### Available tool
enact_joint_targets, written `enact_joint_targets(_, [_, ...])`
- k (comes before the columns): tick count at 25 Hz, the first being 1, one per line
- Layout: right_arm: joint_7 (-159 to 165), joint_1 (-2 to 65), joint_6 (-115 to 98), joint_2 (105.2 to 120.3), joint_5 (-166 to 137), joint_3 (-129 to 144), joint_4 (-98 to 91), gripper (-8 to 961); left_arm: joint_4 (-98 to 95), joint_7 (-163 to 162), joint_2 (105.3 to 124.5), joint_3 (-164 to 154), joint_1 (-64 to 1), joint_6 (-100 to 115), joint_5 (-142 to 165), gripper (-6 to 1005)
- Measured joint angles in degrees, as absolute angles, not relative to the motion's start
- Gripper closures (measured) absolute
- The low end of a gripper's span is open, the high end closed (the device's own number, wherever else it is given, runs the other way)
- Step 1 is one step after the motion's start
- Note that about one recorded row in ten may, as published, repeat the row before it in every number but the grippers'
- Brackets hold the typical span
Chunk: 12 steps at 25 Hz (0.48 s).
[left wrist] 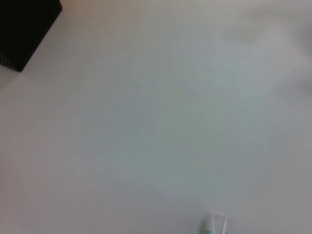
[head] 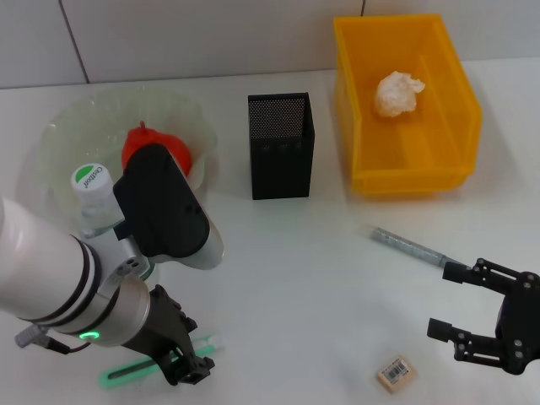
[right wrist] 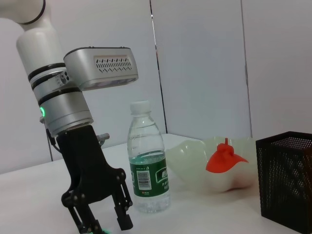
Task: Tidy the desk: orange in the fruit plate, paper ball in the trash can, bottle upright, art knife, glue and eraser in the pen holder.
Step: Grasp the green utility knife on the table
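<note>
The green-capped bottle stands upright beside the translucent fruit plate, which holds the orange. My left gripper is low over the table with its fingers apart around the green and white glue stick. The right wrist view shows this gripper next to the bottle. The grey art knife and the eraser lie on the table near my open, empty right gripper. The paper ball lies in the yellow trash can. The black mesh pen holder stands mid-table.
The left wrist view shows white table, a corner of the pen holder and the glue stick's end. The left arm's forearm crosses the front left and hides part of the plate. A tiled wall runs behind the table.
</note>
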<state>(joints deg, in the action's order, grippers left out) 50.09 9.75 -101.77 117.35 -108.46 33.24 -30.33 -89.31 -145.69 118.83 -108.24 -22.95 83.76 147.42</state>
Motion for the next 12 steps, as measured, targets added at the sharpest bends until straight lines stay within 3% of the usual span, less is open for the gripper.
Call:
enact_joint_targets(4, [50.1, 9.8, -101.8, 117.35, -108.5, 33.3, -30.3, 157, -89.1, -145.7, 118.83, -108.2, -23.2, 83.6, 147.4, 434])
enact_joint_targets(12, [50.1, 9.8, -101.8, 117.35, -108.5, 33.3, -30.3, 157, -87.5, -145.7, 118.83, -108.3, -24.1, 83.5, 148.1, 478])
